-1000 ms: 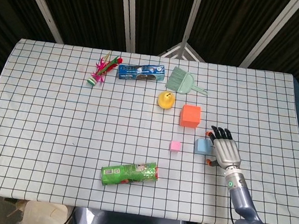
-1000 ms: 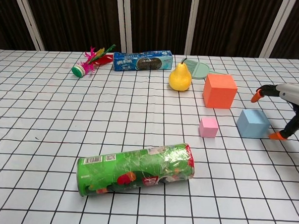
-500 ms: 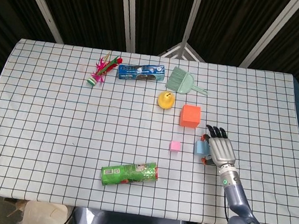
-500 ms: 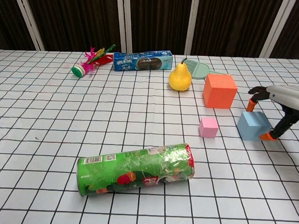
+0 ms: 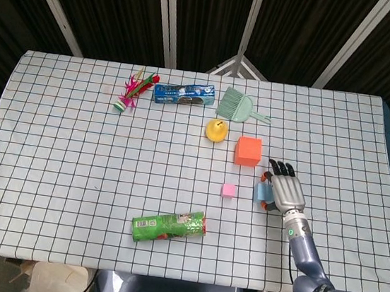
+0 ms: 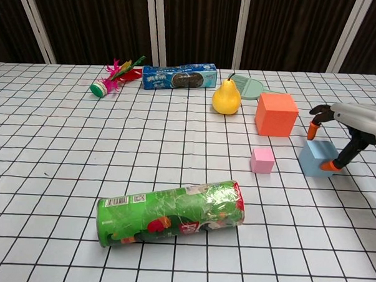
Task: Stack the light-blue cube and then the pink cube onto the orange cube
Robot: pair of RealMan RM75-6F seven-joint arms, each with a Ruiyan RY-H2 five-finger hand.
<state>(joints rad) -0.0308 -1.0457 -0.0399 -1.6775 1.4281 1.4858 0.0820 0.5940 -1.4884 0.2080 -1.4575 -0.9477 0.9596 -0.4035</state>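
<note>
The right robot hand (image 6: 338,132) straddles the small light-blue foam cube (image 6: 316,158), fingers apart and not yet clamped, ready to grasp; the larger orange cube (image 6: 276,113) waits just beyond.

Three cubes (image 6: 276,113), one pear (image 6: 227,98), one green can (image 6: 170,213), one biscuit box (image 6: 179,76), one brush (image 5: 236,105), one shuttlecock (image 6: 113,77).
</note>
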